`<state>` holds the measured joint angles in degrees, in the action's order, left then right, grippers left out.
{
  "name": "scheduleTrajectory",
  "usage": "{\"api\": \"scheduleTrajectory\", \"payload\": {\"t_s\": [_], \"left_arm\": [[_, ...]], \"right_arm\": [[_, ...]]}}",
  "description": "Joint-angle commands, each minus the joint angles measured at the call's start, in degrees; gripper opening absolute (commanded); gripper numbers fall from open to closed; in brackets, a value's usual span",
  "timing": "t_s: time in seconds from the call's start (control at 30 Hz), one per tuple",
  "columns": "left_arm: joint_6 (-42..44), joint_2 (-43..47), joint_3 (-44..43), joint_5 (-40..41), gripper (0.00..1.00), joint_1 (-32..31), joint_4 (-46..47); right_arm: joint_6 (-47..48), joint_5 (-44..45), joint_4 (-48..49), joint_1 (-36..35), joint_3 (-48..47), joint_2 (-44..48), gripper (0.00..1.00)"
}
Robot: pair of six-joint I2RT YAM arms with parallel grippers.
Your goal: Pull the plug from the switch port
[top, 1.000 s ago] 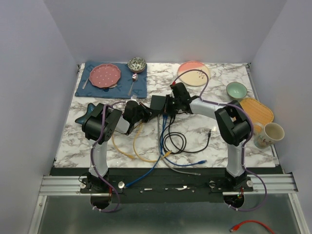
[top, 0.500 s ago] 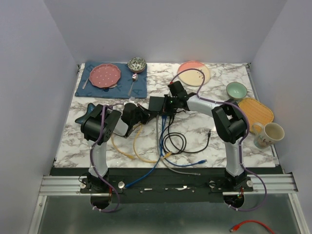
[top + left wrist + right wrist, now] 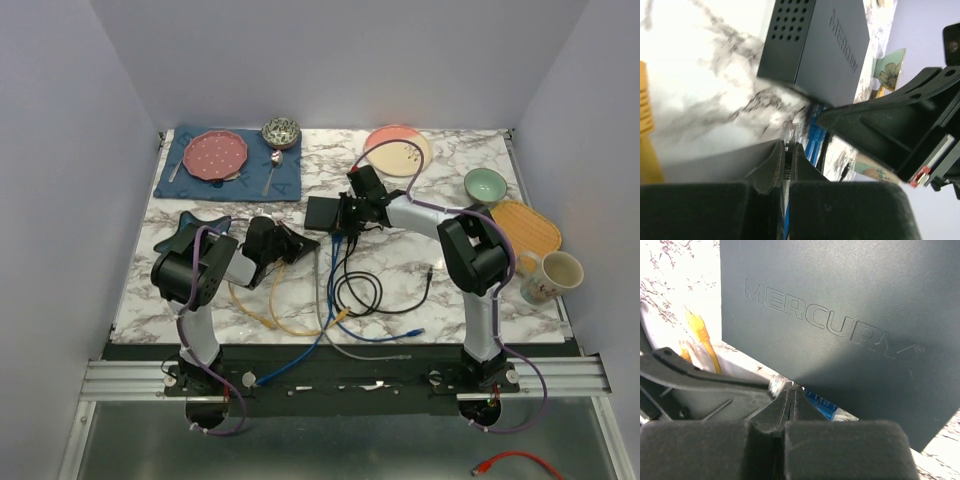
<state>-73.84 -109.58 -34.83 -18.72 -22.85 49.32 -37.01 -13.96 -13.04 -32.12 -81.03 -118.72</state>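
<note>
**Left gripper pinching a plug beside the switch; right gripper at the socket edge**

- Switch (image 3: 323, 212): flat black box lying on the marble bench (image 3: 430, 262), about mid-bench. "MERCURY" is embossed on its top and one short side has vent holes. The socket edge faces the arm bases.
- Left gripper (image 3: 788, 150): fingers pressed almost together, pinching a clear-tipped plug (image 3: 789, 131) that pokes out past the fingertips. A sliver of blue shows between the fingers further back. In the left wrist view the plug sits just beside the switch's near corner and appears clear of it. From above, this gripper lies low, just left of and nearer than the switch.
- Right gripper (image 3: 791, 390): fingers pressed together with nothing visible between them, tips at the socket edge. I can't tell whether they bear on the box.
- Blue plugs (image 3: 821, 405) sit at the socket edge just right of the right gripper's tips. Blue cables (image 3: 335, 258) run from there toward the near edge.
- Yellow cable (image 3: 262, 300) loops left of them, and a black cable (image 3: 360, 290) is coiled to the right.
- Far left: blue mat (image 3: 190, 180) carrying a pink plate (image 3: 218, 155).
- Far right: green bowl (image 3: 485, 185), orange tray (image 3: 528, 228) and mug (image 3: 550, 276).
</note>
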Motion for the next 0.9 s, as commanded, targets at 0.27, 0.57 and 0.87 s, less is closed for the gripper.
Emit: {"api": "scheduleTrajectory", "payload": {"t_s": [0.27, 0.57, 0.87], "left_arm": [[12.65, 26.08, 0.57, 9.48, 0.0, 12.92, -34.33], [14.43, 23.62, -4.9, 13.71, 0.6, 13.27, -45.19], [13.21, 30.22, -3.14, 10.94, 0.89, 10.03, -33.53]], "right_arm": [[0.63, 4.99, 3.55, 1.18, 3.51, 7.18, 0.01], [1.24, 5.95, 3.46, 1.18, 3.96, 8.41, 0.01], [0.72, 5.78, 3.37, 1.97, 2.46, 7.01, 0.01]]}}
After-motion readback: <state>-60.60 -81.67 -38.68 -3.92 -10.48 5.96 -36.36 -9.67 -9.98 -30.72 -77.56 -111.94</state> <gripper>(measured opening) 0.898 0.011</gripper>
